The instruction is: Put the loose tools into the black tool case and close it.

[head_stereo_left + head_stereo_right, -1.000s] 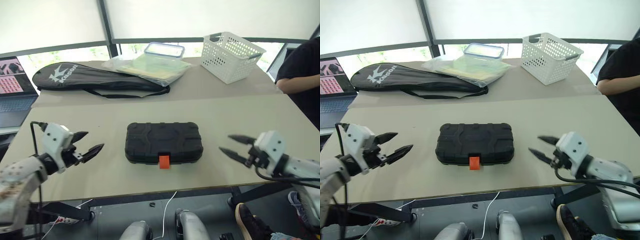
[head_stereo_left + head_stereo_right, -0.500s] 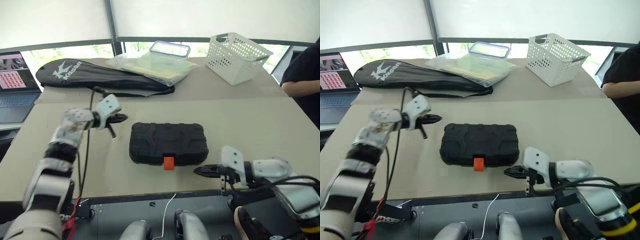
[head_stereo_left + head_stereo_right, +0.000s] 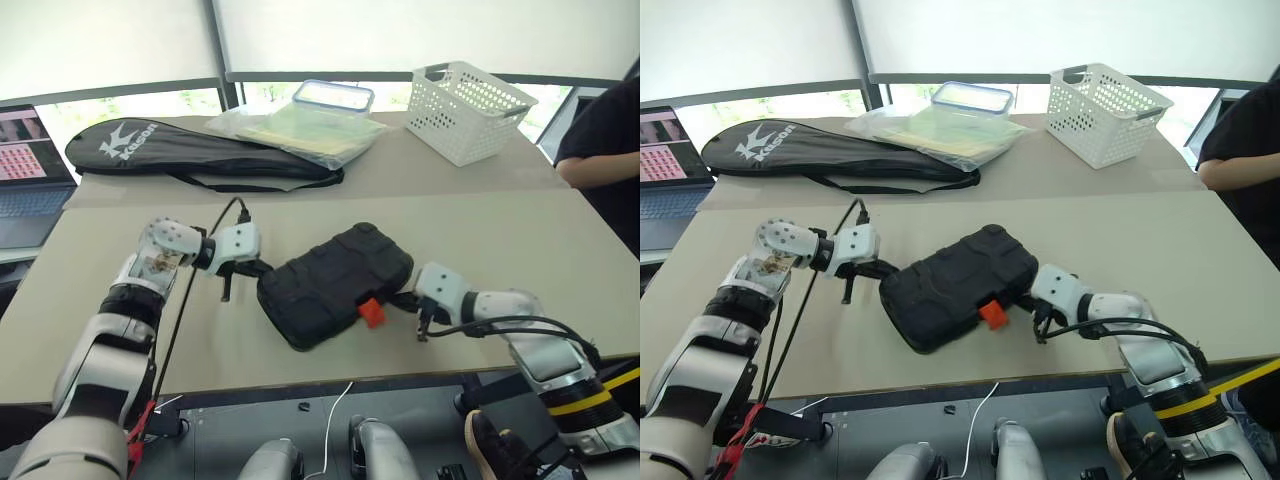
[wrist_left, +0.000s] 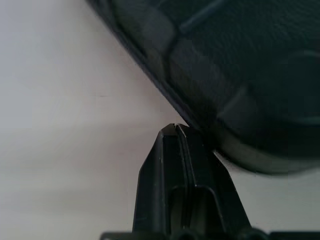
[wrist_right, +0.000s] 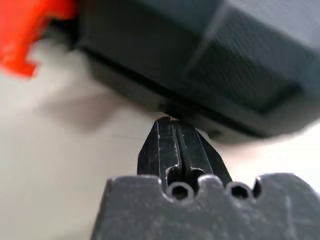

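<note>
Two closed grippers pressing in on the black tool case [image 3: 335, 284], lying shut and skewed mid-table [image 3: 520, 230], orange latch [image 3: 371, 312] facing the near edge, left gripper [image 3: 262, 268] with fingers together at its left end, right gripper [image 3: 403, 297] likewise beside the latch.

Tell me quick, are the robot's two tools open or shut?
Left tool: shut, holding nothing, tip against the black tool case.
Right tool: shut, holding nothing, tip at the case's edge.

Grey-white jointed arms, black cables, black-fingered grippers.
</note>
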`<state>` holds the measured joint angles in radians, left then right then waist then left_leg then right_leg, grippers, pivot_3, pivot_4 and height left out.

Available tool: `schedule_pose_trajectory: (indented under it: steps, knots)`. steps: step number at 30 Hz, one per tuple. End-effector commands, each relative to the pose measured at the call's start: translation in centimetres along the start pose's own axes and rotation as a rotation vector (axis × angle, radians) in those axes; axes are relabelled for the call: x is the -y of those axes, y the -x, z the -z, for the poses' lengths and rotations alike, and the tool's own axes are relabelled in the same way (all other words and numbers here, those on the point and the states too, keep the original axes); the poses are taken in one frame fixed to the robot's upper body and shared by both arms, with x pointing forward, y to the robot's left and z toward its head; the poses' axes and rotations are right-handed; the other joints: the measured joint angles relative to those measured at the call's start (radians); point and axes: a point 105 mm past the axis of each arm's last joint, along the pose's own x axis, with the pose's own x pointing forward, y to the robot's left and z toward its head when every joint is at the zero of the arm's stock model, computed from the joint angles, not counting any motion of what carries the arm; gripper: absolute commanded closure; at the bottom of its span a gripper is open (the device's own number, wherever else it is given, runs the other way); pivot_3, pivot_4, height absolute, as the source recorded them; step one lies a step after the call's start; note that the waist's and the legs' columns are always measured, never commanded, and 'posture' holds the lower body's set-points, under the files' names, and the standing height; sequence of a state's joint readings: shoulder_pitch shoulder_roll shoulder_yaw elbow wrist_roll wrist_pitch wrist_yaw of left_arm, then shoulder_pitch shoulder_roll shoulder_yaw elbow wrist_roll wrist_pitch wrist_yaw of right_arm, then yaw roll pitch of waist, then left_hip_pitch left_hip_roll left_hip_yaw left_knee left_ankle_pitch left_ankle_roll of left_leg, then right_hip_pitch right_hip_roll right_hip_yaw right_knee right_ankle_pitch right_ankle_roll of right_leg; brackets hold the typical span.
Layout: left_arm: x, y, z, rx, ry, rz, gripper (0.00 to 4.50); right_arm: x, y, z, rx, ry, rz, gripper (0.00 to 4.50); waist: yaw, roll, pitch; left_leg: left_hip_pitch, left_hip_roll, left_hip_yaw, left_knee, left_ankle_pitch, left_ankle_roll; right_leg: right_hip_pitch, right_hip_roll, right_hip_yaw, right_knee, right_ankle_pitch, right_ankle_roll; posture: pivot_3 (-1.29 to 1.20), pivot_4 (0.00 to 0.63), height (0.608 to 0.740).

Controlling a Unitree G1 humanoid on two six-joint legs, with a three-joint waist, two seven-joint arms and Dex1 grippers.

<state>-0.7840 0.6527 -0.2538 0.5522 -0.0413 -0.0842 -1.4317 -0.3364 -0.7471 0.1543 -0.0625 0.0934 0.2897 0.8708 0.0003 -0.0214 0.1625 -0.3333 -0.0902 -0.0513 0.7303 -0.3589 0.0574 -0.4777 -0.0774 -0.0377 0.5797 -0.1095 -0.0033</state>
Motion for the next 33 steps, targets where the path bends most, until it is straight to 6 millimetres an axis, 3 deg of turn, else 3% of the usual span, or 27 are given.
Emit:
schedule_pose_trajectory:
  steps: [1, 4, 7, 9, 12, 17, 23, 28, 33]
  knots:
    - [-1.8, 2.2, -3.9, 0.105, 0.001, -0.09, 4.45, 0.3, 2.5, -2.4, 0.095, 0.014, -0.017, 4.5, 0.008, 0.0, 0.0, -0.002, 0.0, 0.0, 0.001, 0.0, 0.0, -0.001, 0.0, 0.0, 0.0, 0.0, 0.0, 0.0, 0.15, 0.74]
    - [-2.3, 3.0, -6.1, 0.176, 0.058, -0.093, 4.45, 0.2, 3.9, -3.6, 0.133, -0.014, -0.034, 4.5, 0.01, 0.0, 0.0, -0.004, -0.001, 0.0, 0.002, 0.0, 0.0, -0.004, 0.0, -0.001, 0.0, 0.0, 0.0, 0.0, 0.15, 0.74]
    - [-1.7, 2.2, -7.5, 0.184, 0.025, -0.062, 4.45, 0.0, 4.6, -5.2, 0.188, -0.052, -0.042, 4.5, 0.009, 0.0, 0.0, -0.003, -0.001, 0.001, 0.002, 0.0, 0.0, -0.003, -0.001, 0.0, -0.001, 0.0, 0.0, 0.0, 0.15, 0.74]
    - [-1.0, 0.5, -7.4, 0.151, -0.031, -0.034, 4.45, -0.6, 4.4, -6.4, 0.226, -0.07, -0.062, 4.5, 0.008, 0.0, 0.0, -0.001, -0.001, 0.001, 0.002, 0.0, 0.0, -0.002, -0.001, 0.001, -0.001, 0.0, 0.0, 0.0, 0.15, 0.74]
    - [0.1, -2.3, -5.5, 0.041, -0.1, 0.011, 4.45, -2.0, 3.0, -7.0, 0.238, -0.059, -0.112, 4.5, 0.008, 0.0, 0.0, 0.002, 0.0, 0.001, 0.002, 0.0, 0.0, 0.001, -0.001, 0.002, -0.001, 0.001, -0.001, 0.0, 0.15, 0.74]
    - [1.1, -3.9, -3.4, -0.042, -0.179, 0.046, 4.45, -3.5, 1.3, -5.9, 0.201, -0.069, -0.152, 4.5, 0.014, 0.002, -0.002, 0.006, 0.0, 0.001, 0.001, 0.0, 0.0, 0.006, -0.001, 0.003, -0.002, 0.0, -0.001, 0.0, 0.15, 0.74]
    - [1.1, -3.7, -3.8, -0.009, -0.161, 0.033, 4.45, -4.7, 1.9, -2.9, 0.091, -0.084, -0.162, 4.5, 0.013, 0.003, -0.002, 0.018, 0.001, 0.0, -0.001, -0.002, 0.003, 0.018, 0.0, 0.003, -0.003, -0.001, 0.001, 0.0, 0.15, 0.74]
    - [1.0, -3.2, -3.8, -0.007, -0.156, 0.019, 4.45, -5.1, 2.9, -2.4, 0.094, -0.146, -0.13, 4.5, 0.013, 0.004, -0.003, 0.02, 0.001, 0.001, -0.001, -0.002, 0.003, 0.019, 0.0, 0.003, -0.003, -0.001, 0.002, 0.0, 0.15, 0.74]
    - [1.2, -3.4, -4.2, 0.008, -0.162, 0.024, 4.45, -5.5, 2.7, -1.7, 0.079, -0.173, -0.111, 4.5, 0.012, 0.004, -0.003, 0.02, 0.001, 0.001, -0.001, -0.002, 0.003, 0.018, 0.0, 0.005, -0.003, -0.001, 0.002, 0.0, 0.15, 0.74]
